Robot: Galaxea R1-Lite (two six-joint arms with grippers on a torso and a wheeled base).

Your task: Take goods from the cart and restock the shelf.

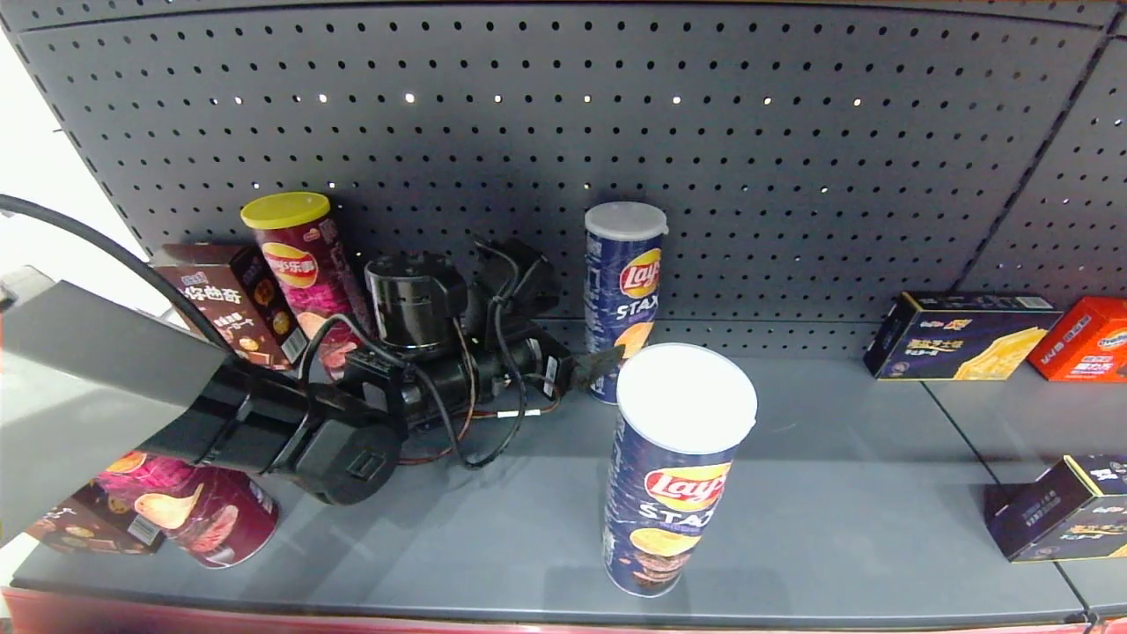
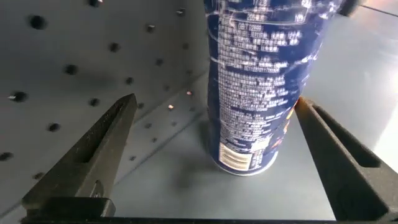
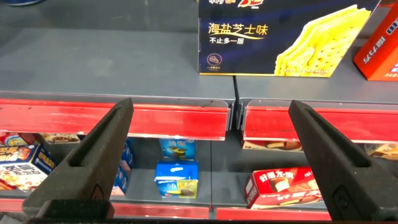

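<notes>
While my left pincer (image 2: 216,104) is gaping wide, the back can (image 2: 261,81) is standing upright between its fingers (image 2: 93,155). It is sitting much nearer one finger than the other, and I cannot tell whether it is touching that nearer one. The can is resting on the shelf (image 1: 836,493), close against the pegboard (image 1: 704,132), and the fingers are flanking its lower half. The front can (image 1: 673,475) is standing upright nearer the shelf's front edge, apart from the pincer. Behind my left arm a purple can (image 1: 304,255) with a yellow lid is standing beside a brown box (image 1: 233,299). Another purple can (image 1: 207,515) is standing upright at the front left.

My right pincer (image 3: 211,107) is also gaping wide and gripping nothing. It is hanging in front of the red rail (image 3: 174,115) on the shelf edge. Above that rail a blue box (image 3: 273,37) and an orange box (image 3: 379,43) are sitting side by side on the shelf.
</notes>
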